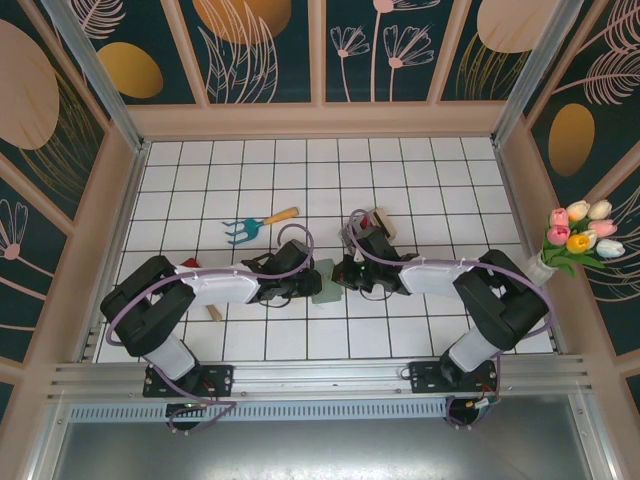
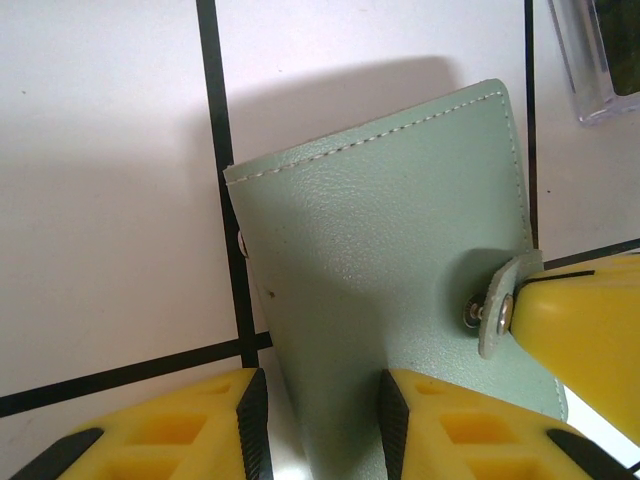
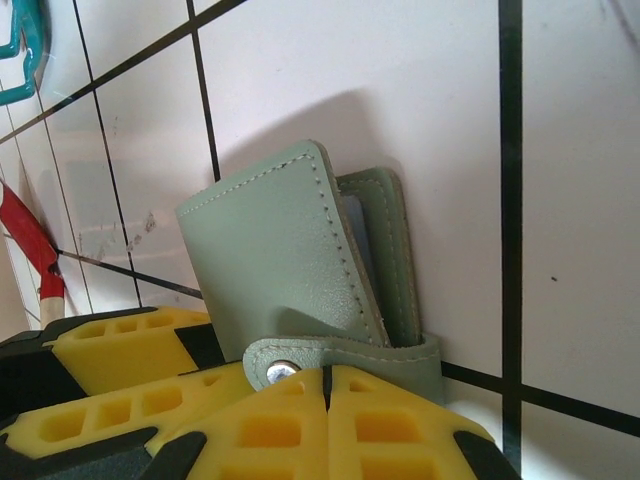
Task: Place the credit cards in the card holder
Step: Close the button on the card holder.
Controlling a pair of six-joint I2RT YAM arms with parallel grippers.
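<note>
**Status check, mid-table.**

- The card holder (image 2: 380, 260) lies flat on the tiled table (image 1: 420, 170), a little near of centre, between the two arms.
- Left gripper (image 2: 322, 425): fingers at a narrow gap, not clamped, one over the holder's face, the other beyond its left edge.
- Right gripper (image 3: 325, 390): fingers pressed fully together, pinching the strap tab (image 3: 340, 352) just beside its snap stud.
- The tab looks lifted off the front face. The front flap stands slightly away from the back, so a pocket gap shows in the right wrist view.

**Done, as I judge it:** holder gripped by its strap tab, strap apparently unsnapped, partly opened.

**Left:** everything to do with the credit cards.
- A pale sliver sits inside the gap; I cannot tell whether it is a card or lining.
- A clear case (image 2: 600, 60) with dark contents lies just far-right of the holder. The cards may be there, but it is too small to confirm.
- Neither gripper has a card.
- I rate this as early: opening stage, no insertion yet.

The hand rake (image 1: 255, 225) and the red-handled tool (image 3: 30, 240) lie to the left, untouched.
</note>
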